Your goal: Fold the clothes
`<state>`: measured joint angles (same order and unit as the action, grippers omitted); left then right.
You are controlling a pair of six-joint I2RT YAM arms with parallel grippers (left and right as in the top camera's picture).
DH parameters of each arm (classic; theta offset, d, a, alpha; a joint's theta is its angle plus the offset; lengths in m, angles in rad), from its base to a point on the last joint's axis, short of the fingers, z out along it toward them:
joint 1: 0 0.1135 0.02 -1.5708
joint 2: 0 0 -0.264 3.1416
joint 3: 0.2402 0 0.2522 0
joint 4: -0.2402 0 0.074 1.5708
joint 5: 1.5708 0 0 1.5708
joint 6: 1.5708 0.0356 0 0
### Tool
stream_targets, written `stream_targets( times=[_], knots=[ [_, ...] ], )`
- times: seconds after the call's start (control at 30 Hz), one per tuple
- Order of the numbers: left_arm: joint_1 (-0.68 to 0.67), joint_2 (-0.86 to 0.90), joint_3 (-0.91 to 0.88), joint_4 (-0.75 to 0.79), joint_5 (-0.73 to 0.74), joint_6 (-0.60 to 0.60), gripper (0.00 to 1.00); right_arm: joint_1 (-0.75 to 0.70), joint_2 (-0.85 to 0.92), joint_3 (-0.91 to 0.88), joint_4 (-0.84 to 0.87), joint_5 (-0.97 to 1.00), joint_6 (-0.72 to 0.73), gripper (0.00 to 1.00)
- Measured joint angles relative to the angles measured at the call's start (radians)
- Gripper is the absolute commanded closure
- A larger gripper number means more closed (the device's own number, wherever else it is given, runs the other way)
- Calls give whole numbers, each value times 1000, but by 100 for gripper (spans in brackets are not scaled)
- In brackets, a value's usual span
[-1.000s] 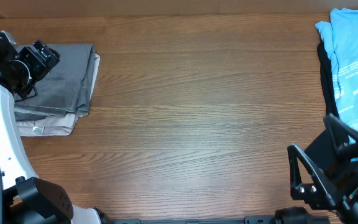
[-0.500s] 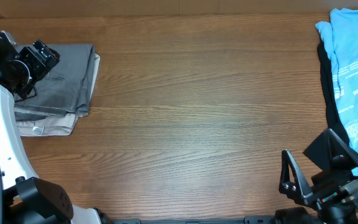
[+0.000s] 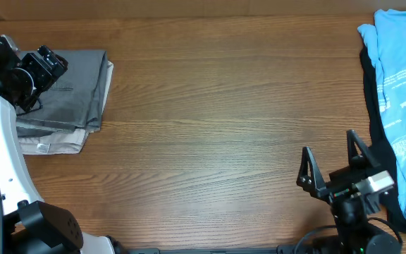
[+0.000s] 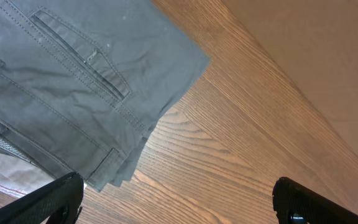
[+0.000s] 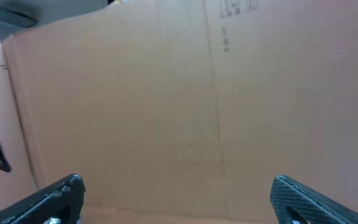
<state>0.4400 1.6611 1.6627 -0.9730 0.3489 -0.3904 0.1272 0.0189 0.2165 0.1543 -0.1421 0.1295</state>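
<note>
Shorts point(image 3: 72, 88), dark grey, lie folded at the table's point(image 3: 210, 127) left edge, apparently atop a beige pair point(image 3: 51, 144), so we judge the left hand point(image 4: 182, 208) and right hand point(image 3: 330, 166) gape empty because folding is finished.

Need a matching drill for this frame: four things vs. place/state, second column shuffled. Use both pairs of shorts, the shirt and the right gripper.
Things:
1. dark grey shorts
2. beige shorts
3. light-blue shirt
4. right gripper

Place or state:
A. at the right edge of the table
B. open, nothing held, near the front edge
C. folded, on top, far left
D. under another garment, far left

Pairs: 1-C, 2-D, 3-A, 4-B
</note>
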Motion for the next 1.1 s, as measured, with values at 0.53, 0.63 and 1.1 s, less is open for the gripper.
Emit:
stream_targets(
  times=[0.53,0.63,1.1],
  knots=[
    [0,0,0,0,0,0,0,0,-3,-191,24,82,0,0],
    [0,0,0,0,0,0,0,0,-3,-198,-15,83,-13,0],
    [0,0,0,0,0,0,0,3,-4,-198,-176,126,-157,0]
  ],
)
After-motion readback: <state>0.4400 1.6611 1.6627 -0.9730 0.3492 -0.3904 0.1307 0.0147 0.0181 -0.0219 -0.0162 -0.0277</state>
